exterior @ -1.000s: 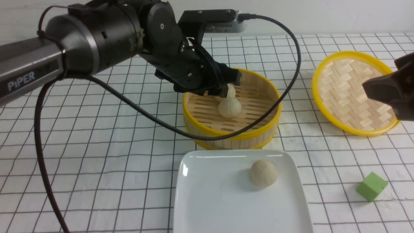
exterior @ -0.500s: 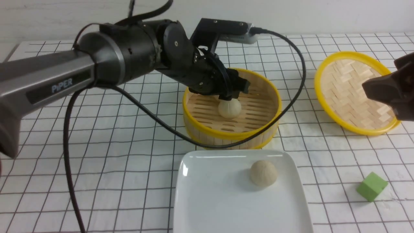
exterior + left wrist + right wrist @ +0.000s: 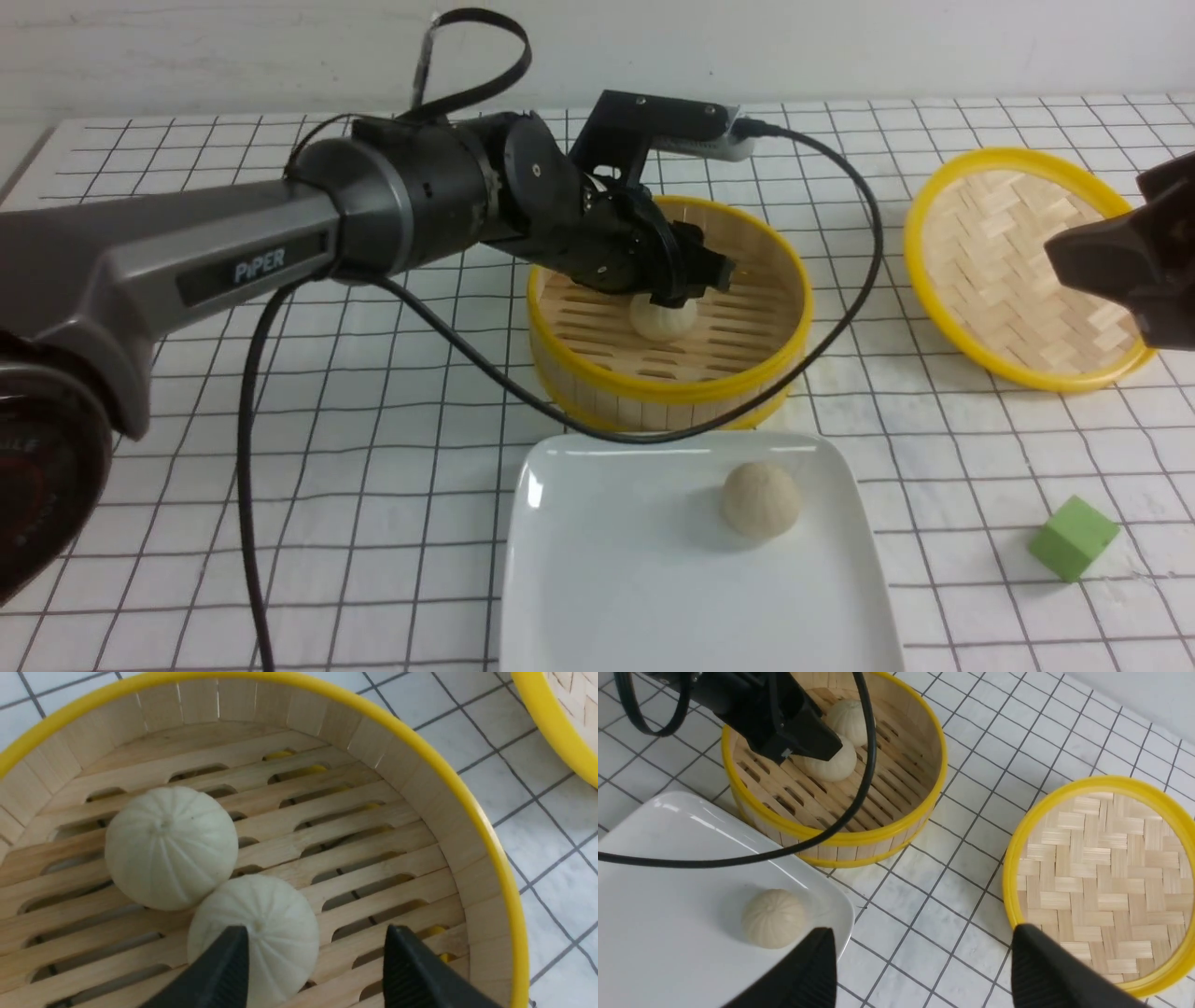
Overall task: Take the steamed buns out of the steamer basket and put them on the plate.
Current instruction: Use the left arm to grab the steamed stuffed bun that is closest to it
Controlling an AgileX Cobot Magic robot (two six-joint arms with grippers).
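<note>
Our left gripper [image 3: 314, 942], jaws spread and empty, hangs inside the steamer basket [image 3: 667, 387] just above the nearer bun [image 3: 275, 924], which touches the second bun [image 3: 170, 847] on its far side. That nearer bun sits off-centre, under one finger, so we judge a sideways shift comes first; our right gripper [image 3: 920, 938], also open, hovers well to the right, and the third bun [image 3: 761, 499] lies on the plate [image 3: 607, 579].

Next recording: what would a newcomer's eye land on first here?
The left gripper, jaws open, poised in the steamer basket over one of two touching steamed buns. Next, the third bun alone on the white plate in front, and the woven lid at right.
</note>
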